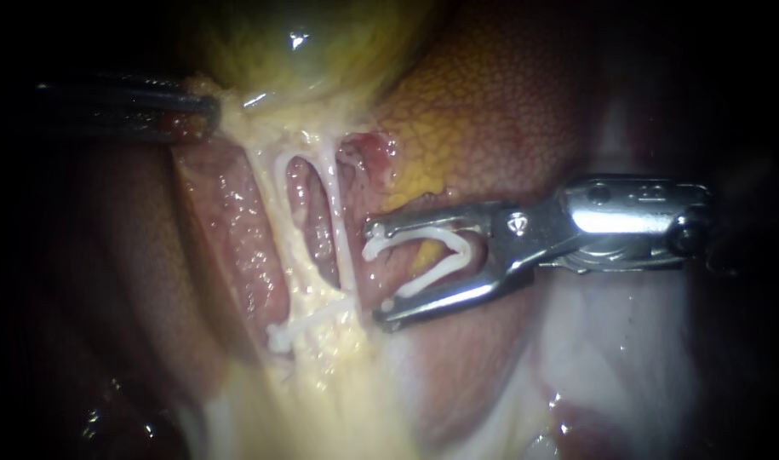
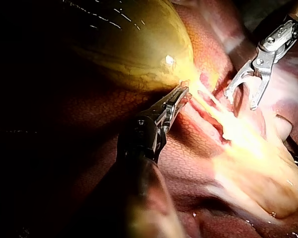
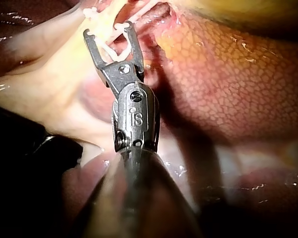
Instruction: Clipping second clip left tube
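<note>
The right instrument's [image 1: 379, 274] smooth steel jaws stand wide, each bearing 1 leg of a white V-shaped clip [image 1: 432, 260] (unclosed). The thin, glistening left tube [image 1: 274, 196] lies ahead of their tips, untouched. The left instrument's [image 1: 206, 109] jaws pinch stringy yellowish tissue [image 1: 236, 115].

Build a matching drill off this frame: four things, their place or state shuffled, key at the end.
Things
1. left instrument
2. open clip
3. closed clip
4. gallbladder

Place or state
A. lying across the lower end of the tubes
B. yellow-green, bulging above the tubes
C. jaws shut on the gallbladder's neck
D. seated between the spread jaws of the right instrument

Pairs: 1-C, 2-D, 3-A, 4-B
</note>
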`<act>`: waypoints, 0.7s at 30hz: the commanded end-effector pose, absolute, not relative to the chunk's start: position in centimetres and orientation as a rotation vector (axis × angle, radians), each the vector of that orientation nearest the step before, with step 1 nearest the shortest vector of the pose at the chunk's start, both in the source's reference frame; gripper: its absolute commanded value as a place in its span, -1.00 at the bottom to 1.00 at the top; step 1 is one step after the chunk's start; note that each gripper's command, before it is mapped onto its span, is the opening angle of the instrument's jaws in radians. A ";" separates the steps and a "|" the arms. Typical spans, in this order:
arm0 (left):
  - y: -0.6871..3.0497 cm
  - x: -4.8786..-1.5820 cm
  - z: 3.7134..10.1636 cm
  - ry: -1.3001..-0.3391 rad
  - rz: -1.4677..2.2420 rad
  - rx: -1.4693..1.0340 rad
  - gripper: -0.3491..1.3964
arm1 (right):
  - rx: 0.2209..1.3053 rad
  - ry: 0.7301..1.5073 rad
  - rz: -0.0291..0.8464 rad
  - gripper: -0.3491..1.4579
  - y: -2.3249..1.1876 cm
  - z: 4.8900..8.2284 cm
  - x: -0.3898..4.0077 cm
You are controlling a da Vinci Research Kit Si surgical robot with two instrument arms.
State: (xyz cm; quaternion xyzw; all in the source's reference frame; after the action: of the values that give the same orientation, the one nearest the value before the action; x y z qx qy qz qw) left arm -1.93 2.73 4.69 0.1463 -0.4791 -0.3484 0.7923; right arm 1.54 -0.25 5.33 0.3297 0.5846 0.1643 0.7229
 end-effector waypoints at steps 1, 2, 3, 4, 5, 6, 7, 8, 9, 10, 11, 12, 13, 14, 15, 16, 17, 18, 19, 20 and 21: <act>2.72 -1.94 4.69 -1.030 -0.750 0.314 -1.00 | 0.728 1.290 0.361 -0.11 -0.25 5.33 1.56; 2.72 -1.94 4.69 -1.030 -0.750 0.314 -1.00 | 0.728 1.290 0.361 -0.11 -0.26 5.33 1.59; 2.72 -1.94 4.69 -1.030 -0.750 0.314 -1.00 | 0.732 1.289 0.366 -0.11 -0.26 5.34 1.60; 2.72 -1.94 4.69 -1.031 -0.748 0.316 -1.00 | 0.734 1.289 0.363 -0.11 -0.26 5.34 1.62; 2.72 -1.95 4.69 -1.031 -0.748 0.316 -1.00 | 0.734 1.289 0.363 -0.11 -0.26 5.35 1.63; 2.72 -1.95 4.69 -1.031 -0.748 0.316 -1.00 | 0.738 1.288 0.366 -0.11 -0.27 5.35 1.65; 2.72 -1.95 4.69 -1.031 -0.748 0.316 -1.00 | 0.738 1.288 0.364 -0.11 -0.27 5.36 1.67; 2.72 -1.95 4.70 -1.031 -0.748 0.316 -1.00 | 0.739 1.289 0.362 -0.12 -0.28 5.37 1.68; 2.72 -1.95 4.70 -1.031 -0.748 0.315 -1.00 | 0.744 1.288 0.365 -0.12 -0.28 5.38 1.70; 2.72 -1.95 4.70 -1.031 -0.748 0.315 -1.00 | 0.744 1.288 0.363 -0.12 -0.28 5.39 1.71; 2.71 -1.95 4.70 -1.031 -0.748 0.315 -1.00 | 0.744 1.288 0.362 -0.12 -0.29 5.40 1.72; 2.71 -1.95 4.70 -1.031 -0.748 0.315 -1.00 | 0.747 1.287 0.365 -0.12 -0.30 5.41 1.74; 2.71 -1.96 4.71 -1.032 -0.747 0.317 -1.00 | 0.746 1.287 0.364 -0.12 -0.31 5.43 1.76; 2.71 -1.96 4.71 -1.032 -0.747 0.317 -1.00 | 0.745 1.287 0.363 -0.12 -0.32 5.44 1.77; 2.71 -1.96 4.71 -1.032 -0.747 0.317 -1.00 | 0.748 1.285 0.367 -0.12 -0.34 5.47 1.79; 2.71 -1.96 4.71 -1.032 -0.747 0.317 -1.00 | 0.746 1.285 0.366 -0.12 -0.35 5.49 1.80; 2.71 -1.96 4.71 -1.032 -0.747 0.317 -1.00 | 0.745 1.284 0.366 -0.12 -0.35 5.50 1.81; 2.71 -1.96 4.71 -1.032 -0.747 0.317 -1.00 | 0.747 1.282 0.370 -0.11 -0.35 5.53 1.81; 2.71 -1.96 4.71 -1.032 -0.747 0.317 -1.00 | 0.746 1.282 0.369 -0.11 -0.36 5.57 1.81; 2.71 -1.96 4.71 -1.032 -0.747 0.317 -1.00 | 0.744 1.282 0.369 -0.11 -0.36 5.60 1.81; 2.70 -1.96 4.71 -1.032 -0.747 0.317 -1.00 | 0.747 1.280 0.373 -0.11 -0.36 5.63 1.81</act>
State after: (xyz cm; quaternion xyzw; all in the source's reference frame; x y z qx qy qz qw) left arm -1.96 2.70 4.71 0.1473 -0.4799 -0.3470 0.7922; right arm 1.81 -0.36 5.66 0.3377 0.5793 0.1686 0.7225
